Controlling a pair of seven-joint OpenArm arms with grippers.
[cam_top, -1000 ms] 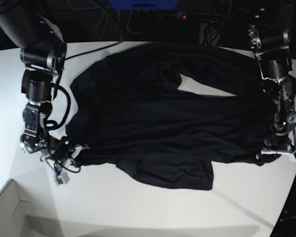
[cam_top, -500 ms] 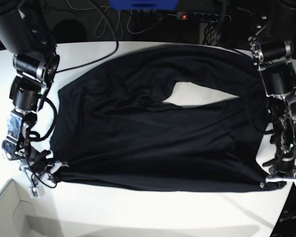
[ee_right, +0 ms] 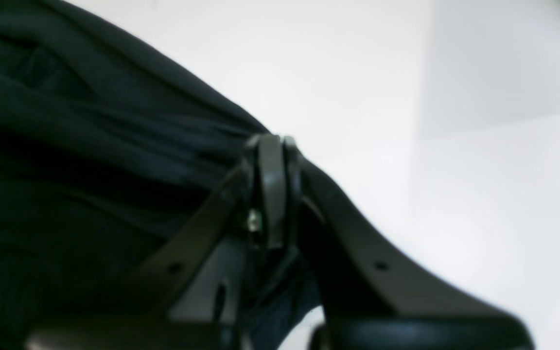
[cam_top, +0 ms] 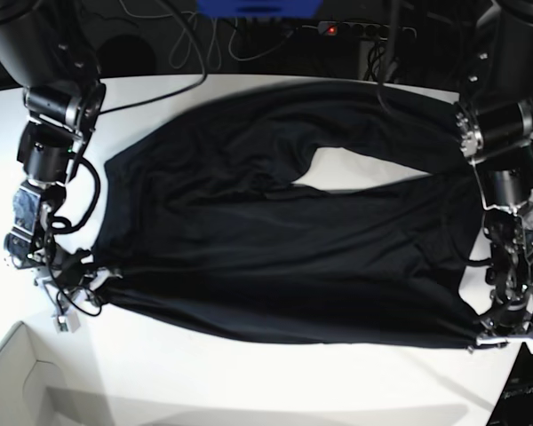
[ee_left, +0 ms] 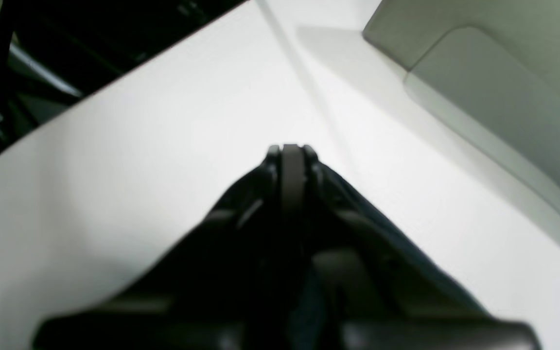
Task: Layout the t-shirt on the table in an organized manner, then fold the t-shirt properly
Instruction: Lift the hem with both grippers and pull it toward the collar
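we see the white surface stretching beneath the black t-shirt, which lies across its middle, wide and partly spread. we judge the laying-out well along: the near edge runs fairly long, but folds and bunching remain on the far side, and the proper folding is still to do. our left pincer, at the scene's near right, is pressed together on the shirt's near-right corner; our right pincer, at the near left, pinches the near-left corner.
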